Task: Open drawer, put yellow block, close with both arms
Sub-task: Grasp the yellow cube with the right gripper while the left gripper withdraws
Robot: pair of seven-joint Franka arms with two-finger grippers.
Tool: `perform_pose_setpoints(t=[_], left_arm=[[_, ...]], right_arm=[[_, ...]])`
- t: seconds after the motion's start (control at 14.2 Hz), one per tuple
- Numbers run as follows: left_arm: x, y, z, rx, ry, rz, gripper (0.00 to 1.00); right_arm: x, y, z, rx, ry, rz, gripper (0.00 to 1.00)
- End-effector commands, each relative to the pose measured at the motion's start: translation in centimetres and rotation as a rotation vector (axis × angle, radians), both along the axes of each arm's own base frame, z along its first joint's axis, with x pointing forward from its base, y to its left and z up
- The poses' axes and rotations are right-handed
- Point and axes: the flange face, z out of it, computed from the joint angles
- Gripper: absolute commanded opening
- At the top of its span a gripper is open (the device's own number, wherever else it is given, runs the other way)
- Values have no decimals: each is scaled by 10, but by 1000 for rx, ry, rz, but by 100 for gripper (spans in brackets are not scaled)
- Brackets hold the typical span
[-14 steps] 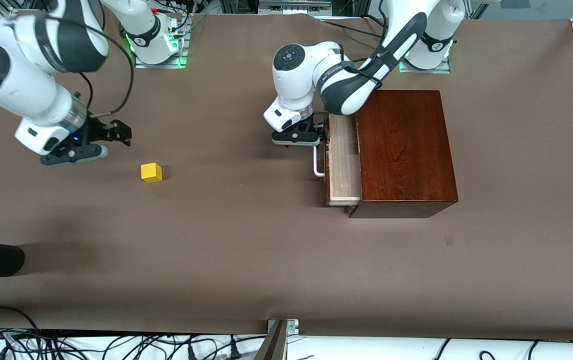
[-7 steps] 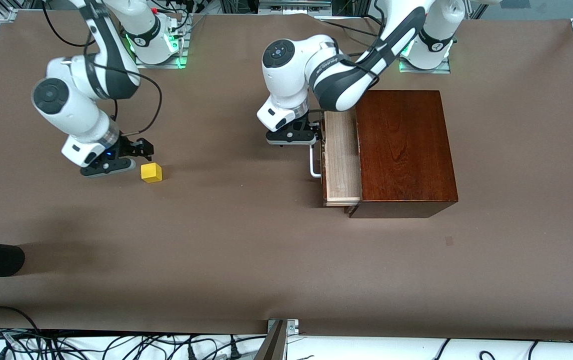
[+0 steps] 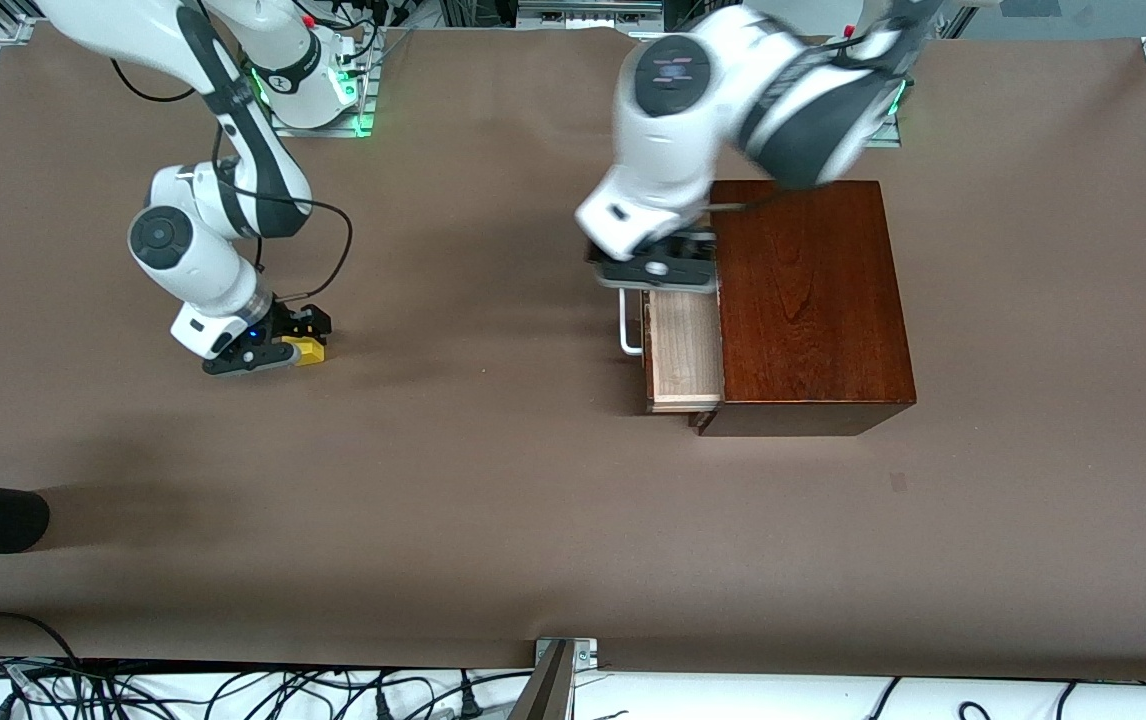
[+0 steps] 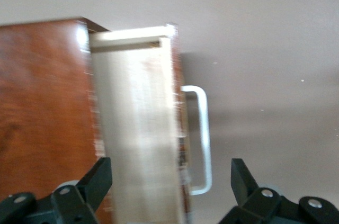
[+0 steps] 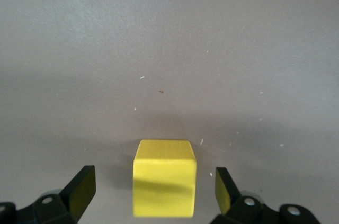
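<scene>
R gripper (image 3: 295, 337) is still coming down over the yellow block (image 3: 310, 349). On my R wrist feed its fingers (image 5: 80, 188) are spread wide, one on each side of the block (image 5: 164, 177), w/ a clear gap on both sides, so not touching. Block sits flat on the brown table (image 3: 473, 480), toward the R arm's end, well apart from the wooden box (image 3: 811, 300).

Moving across: the drawer (image 3: 681, 352) is part-way out of the box, pale inside showing, white loop handle (image 3: 627, 322) on its front, pointing toward the R arm's end of the table. I can't see anything in the part of the tray that shows.

L gripper (image 3: 655, 266) is up in the air over the end of the drawer closest to the arm bases, by the box edge. L wrist feed shows its fingers (image 4: 96, 180) spread apart, nothing between them, w/ the drawer (image 4: 137, 128) and handle (image 4: 202, 139) below. The arm itself looks motion-blurred in the front view.
</scene>
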Motion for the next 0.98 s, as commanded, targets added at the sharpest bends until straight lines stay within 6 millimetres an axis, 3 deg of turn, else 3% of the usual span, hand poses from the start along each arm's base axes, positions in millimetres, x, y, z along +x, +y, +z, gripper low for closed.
perform_pose_setpoints(t=[0.0,0.21,0.42,0.63,0.7,0.91], left_arm=[[10,63,31,-18,61,-85,100],[25,139,51,5,100,-121,100],[43,221,71,-5,82,-145,100],[42,278,80,-7,82,-132,100],[40,290,81,-7,75,-124,100],[37,312,86,-15,14,-84,100]], right_arm=[[-7,-5,-11,6,-34,12,100],[-8,-11,-24,4,-36,2,96],[-10,-13,-39,4,-51,0,56],[-8,-13,-30,4,-63,23,8],[-4,-12,-21,7,-80,26,0],[1,-6,20,7,-75,43,0]])
